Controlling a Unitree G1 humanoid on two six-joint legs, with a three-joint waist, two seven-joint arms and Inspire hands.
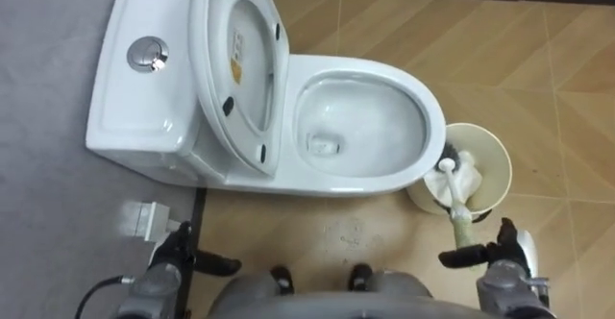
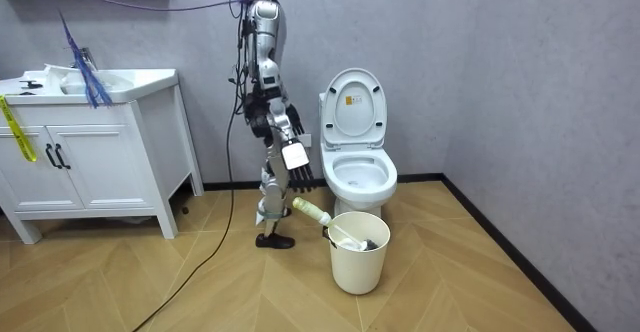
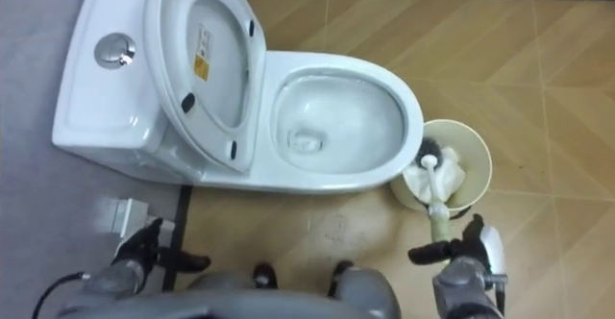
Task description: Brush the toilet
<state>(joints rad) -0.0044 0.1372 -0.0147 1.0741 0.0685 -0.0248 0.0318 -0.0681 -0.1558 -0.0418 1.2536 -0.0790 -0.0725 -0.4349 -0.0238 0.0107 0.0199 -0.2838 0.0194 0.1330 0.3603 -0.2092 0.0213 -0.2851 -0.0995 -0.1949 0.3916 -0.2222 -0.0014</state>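
Brush [image 1: 459, 211] leans in bin [image 1: 500, 151] beside toilet [image 1: 365, 117], head down, handle slanting over rim toward robot. Right robot hand [image 1: 504, 257] open, just beside handle tip; left robot hand [image 1: 173, 261] open. Open floor [image 1: 567, 69] past bin.

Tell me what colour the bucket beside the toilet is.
Cream, a pale off-white, inside and out. The bucket shows best in the room view.

We log grey forearms, a black-fingered left hand [image 1: 183, 258], a right hand [image 1: 483, 254] with white tag, and a dark cable at 8 o'clock.
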